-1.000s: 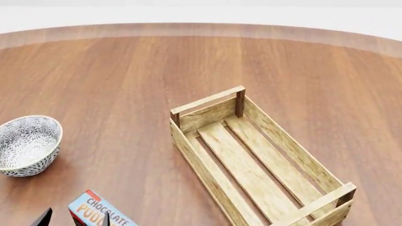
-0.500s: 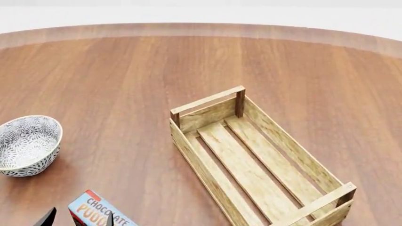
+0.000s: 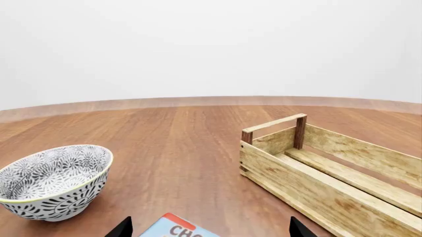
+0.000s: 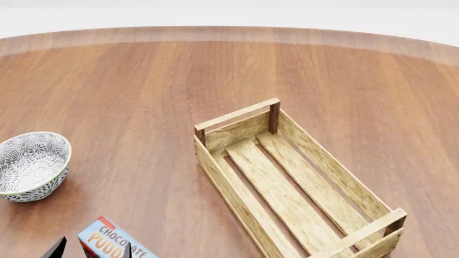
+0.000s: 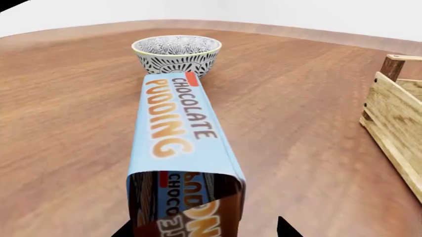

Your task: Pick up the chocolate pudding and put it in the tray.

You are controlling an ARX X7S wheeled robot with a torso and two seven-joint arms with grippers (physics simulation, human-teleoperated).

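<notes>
The chocolate pudding (image 4: 107, 240) lies flat on the wooden table at the near left, light-blue top up, its red edge toward the bowl. My left gripper (image 4: 91, 250) is open; its two dark fingertips (image 4: 55, 249) straddle the carton's far end. The left wrist view shows the carton (image 3: 173, 229) between that gripper's (image 3: 209, 230) wide-apart tips. My right gripper (image 5: 204, 230) is open around the carton's (image 5: 175, 128) near, dark brown end; it is out of the head view. The tray (image 4: 215, 173), a light-wood slatted crate, stands right of the carton, with nothing in it.
A grey-white patterned bowl (image 4: 32, 164) sits left of the crate, just beyond the carton; it also shows in the left wrist view (image 3: 56, 180) and the right wrist view (image 5: 177, 52). The crate's wall shows in both wrist views (image 3: 310, 185) (image 5: 396, 123). The table's curved far edge (image 4: 229, 33) runs across the back.
The left gripper's fingertips have edged slightly to the right in the head view. The carton, crate and bowl have not moved.
</notes>
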